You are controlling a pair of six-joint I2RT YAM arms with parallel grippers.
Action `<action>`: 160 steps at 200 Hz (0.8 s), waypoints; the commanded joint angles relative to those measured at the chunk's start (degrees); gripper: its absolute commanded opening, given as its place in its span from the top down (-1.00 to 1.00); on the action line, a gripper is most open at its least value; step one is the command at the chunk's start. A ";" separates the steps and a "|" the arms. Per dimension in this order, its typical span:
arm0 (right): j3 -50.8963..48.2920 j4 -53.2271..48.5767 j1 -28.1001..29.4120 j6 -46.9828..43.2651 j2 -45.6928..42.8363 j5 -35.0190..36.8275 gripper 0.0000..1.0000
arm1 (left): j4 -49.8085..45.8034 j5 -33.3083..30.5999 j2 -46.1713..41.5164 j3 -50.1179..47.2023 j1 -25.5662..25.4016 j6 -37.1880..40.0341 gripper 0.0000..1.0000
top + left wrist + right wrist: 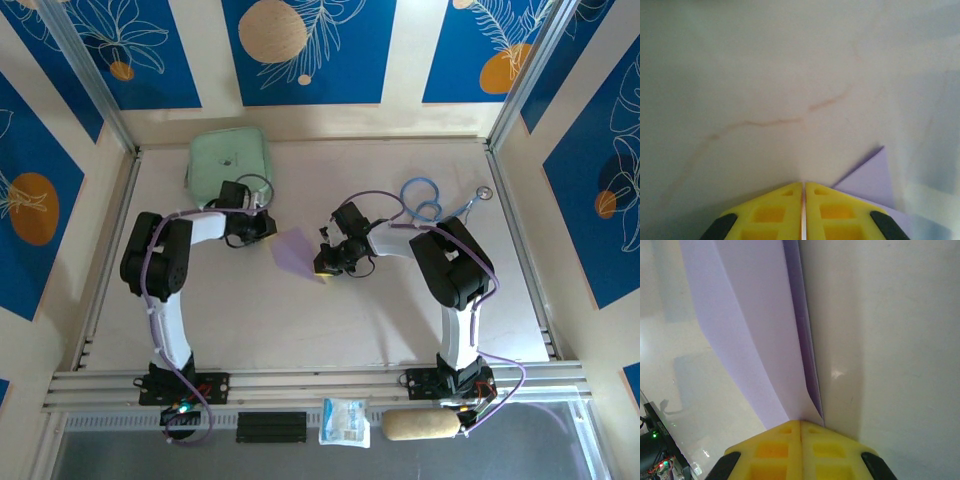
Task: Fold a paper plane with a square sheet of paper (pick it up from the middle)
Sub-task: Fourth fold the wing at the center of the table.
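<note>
Lilac paper (296, 248), folded, pinched by right fingers (771, 450).

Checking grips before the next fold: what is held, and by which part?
Right gripper pinches the folded paper by a corner. Left gripper is slightly open at the opposite end; whether it grips cannot be told.

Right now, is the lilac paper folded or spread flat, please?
Folded: the paper shows two layers meeting at a crease by the right gripper.
</note>
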 commanded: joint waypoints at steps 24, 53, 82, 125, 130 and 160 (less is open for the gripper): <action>-4.58 -11.75 0.41 0.05 6.15 9.83 0.94 | -0.92 -1.53 -6.43 -1.28 -1.08 -1.63 0.82; -4.04 -12.11 0.48 0.04 6.32 9.47 0.94 | 3.42 -6.30 -15.30 -8.75 -4.69 -7.21 0.79; -3.50 -12.56 0.69 -0.08 6.73 9.39 0.94 | 6.54 -5.41 -16.97 -12.07 -8.96 -10.94 0.80; -3.77 -12.32 0.59 -0.08 6.46 9.14 0.95 | 7.28 -5.34 -12.09 -12.64 -13.07 -12.06 0.84; -3.85 -12.29 0.61 -0.20 6.39 9.10 0.95 | 7.37 -5.30 -11.50 -12.58 -13.07 -12.06 0.85; -4.46 -11.99 0.64 -1.02 5.88 8.68 0.95 | 8.03 -5.58 -8.39 -11.00 -12.98 -11.71 0.86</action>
